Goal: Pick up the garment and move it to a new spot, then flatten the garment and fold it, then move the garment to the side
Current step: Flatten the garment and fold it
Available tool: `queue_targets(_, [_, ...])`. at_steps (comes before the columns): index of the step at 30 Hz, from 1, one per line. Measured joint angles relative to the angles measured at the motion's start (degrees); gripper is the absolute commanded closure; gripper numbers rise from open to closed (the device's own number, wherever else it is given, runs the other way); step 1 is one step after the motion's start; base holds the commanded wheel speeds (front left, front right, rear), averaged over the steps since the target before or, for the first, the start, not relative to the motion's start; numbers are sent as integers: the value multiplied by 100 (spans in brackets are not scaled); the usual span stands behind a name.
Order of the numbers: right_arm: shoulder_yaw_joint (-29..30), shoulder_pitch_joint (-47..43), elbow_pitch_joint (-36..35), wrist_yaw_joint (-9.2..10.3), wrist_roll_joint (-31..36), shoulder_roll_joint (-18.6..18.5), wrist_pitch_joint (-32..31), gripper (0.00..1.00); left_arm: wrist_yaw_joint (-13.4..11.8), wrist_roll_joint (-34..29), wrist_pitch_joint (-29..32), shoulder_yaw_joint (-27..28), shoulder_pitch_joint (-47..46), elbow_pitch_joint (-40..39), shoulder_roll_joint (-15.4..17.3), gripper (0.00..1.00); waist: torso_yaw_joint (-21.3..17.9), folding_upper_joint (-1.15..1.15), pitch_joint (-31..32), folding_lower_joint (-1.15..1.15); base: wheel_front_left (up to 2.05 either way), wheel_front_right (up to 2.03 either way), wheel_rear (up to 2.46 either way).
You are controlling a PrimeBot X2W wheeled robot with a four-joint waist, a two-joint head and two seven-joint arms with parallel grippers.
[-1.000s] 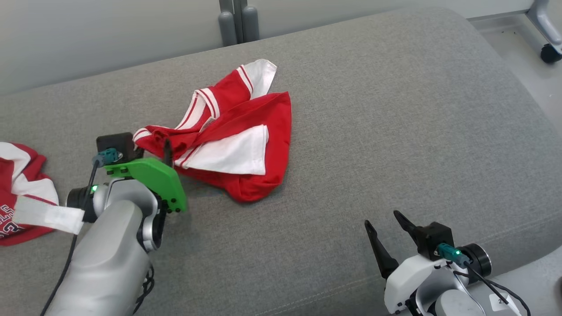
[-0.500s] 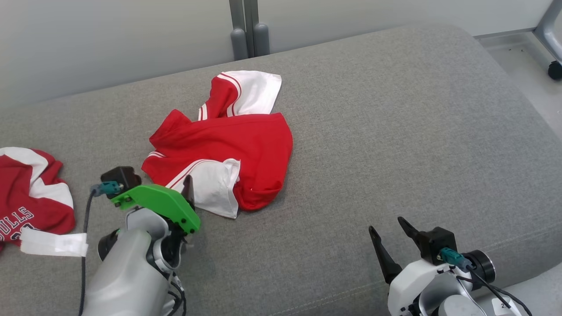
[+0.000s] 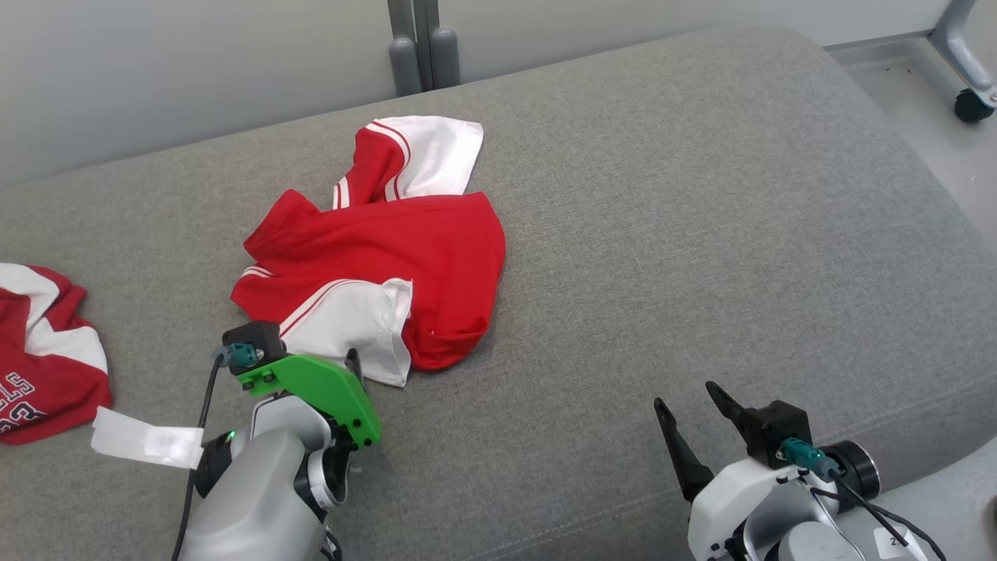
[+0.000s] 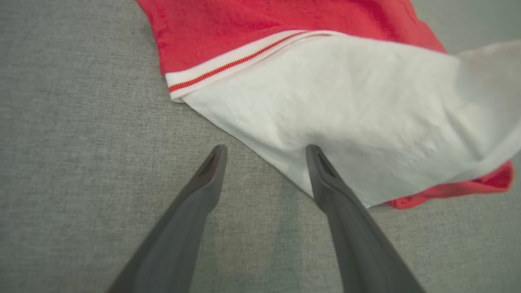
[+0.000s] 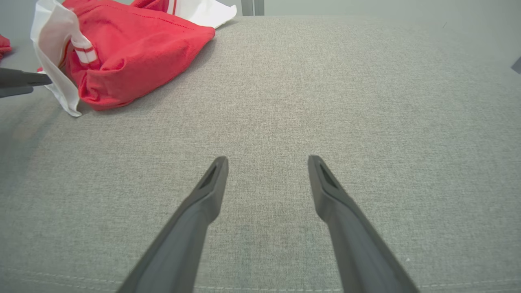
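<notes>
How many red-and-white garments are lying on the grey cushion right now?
2. One crumpled garment lies near the middle of the cushion; a second garment sits at the head view's left edge, partly cut off, so more may lie out of frame.

There's the garment (image 3: 389, 249), red with white panels and striped trim, lying crumpled on the grey cushion (image 3: 662, 234). A white flap folds over its near edge, and another white piece sticks out at the far end.
</notes>
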State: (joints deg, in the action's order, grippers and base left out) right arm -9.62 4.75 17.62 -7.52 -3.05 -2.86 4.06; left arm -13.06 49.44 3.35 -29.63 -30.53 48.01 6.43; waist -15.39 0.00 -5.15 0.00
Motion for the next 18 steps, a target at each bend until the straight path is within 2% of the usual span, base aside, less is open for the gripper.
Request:
queue_targets(9, [-13,24,-57,0,18,0,-3,0,-181,-219,9,-205,-260,334,-54,0,-67,0,-218,0,0,0,0])
queue_targets(18, [-51,34,-100,0,76,0,-45,0,-132,-85,-92,-265,-581,716,-255,0,-134,0,-342,0,0,0,0])
